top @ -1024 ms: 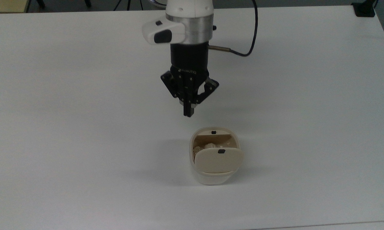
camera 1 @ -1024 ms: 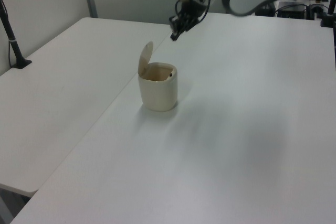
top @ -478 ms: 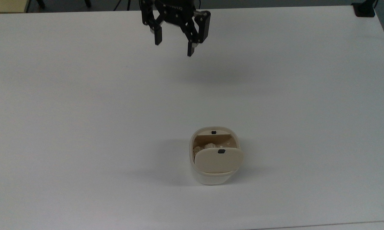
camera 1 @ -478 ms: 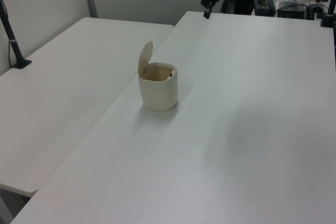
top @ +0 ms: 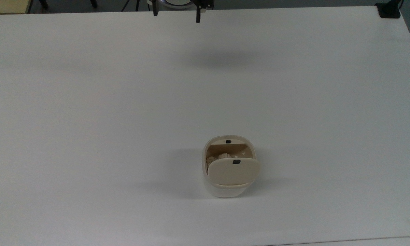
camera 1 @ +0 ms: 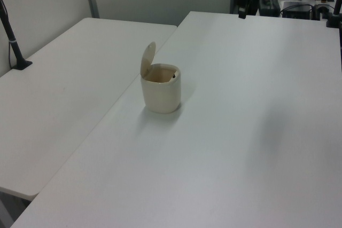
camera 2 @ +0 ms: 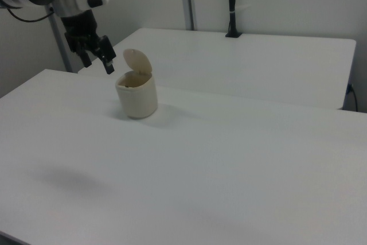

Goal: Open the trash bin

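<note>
The trash bin (top: 227,184) stands upright on the white surface (top: 88,119), in the lower middle of the top view, a little toward the top view's right. Its beige lid (top: 233,171) is raised and stands almost upright on its hinge, so the mouth of the bin is uncovered. In the top view, some pale crumpled material (top: 218,158) lies inside the bin. A small black button (top: 228,141) sits on the rim at the side opposite to the hinge, and a second small black square (top: 236,162) is on the lid itself. In the left view the bin (camera 1: 161,90) has its lid (camera 1: 147,59) standing on the left view's left side; in the right view the lid (camera 2: 137,61) rises above the bin (camera 2: 137,96) at its far side.

The tool (camera 2: 96,61) hangs in the air well apart from the bin, toward the right view's left. Its two fingers are spread and they pinch nothing. In the top view the two fingertips (top: 198,17) reach in at the upper edge, with the tool (top: 176,14) over the far border of the surface. A soft shadow (top: 222,59) lies on the surface below it.

A second white table (camera 1: 64,110) adjoins the surface on the left view's left.
</note>
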### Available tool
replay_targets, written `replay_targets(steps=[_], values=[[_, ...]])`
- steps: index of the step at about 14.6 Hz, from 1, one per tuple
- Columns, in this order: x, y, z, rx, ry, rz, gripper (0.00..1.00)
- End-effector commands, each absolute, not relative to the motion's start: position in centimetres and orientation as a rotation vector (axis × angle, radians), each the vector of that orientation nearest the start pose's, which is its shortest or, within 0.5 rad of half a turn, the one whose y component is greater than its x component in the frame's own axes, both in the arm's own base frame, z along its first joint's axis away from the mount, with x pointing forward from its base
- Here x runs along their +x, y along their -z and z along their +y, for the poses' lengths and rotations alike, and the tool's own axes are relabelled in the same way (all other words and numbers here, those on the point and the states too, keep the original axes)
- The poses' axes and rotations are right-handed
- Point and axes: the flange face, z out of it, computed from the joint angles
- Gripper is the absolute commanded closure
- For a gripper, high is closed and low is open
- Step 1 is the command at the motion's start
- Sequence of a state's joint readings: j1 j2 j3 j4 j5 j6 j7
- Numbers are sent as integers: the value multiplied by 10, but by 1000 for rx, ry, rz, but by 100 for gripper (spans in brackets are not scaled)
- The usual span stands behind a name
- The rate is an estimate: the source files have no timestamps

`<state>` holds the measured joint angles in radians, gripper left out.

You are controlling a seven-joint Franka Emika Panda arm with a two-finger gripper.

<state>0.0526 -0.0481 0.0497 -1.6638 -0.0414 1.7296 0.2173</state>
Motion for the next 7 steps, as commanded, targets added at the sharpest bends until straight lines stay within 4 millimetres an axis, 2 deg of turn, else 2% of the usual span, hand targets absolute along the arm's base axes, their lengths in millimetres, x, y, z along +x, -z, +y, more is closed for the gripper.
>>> replay_targets(steps=[1, 7], values=[[546, -618, 26, -3142, 162, -61, 0], [550, -617, 31, -3141, 162, -107, 0]])
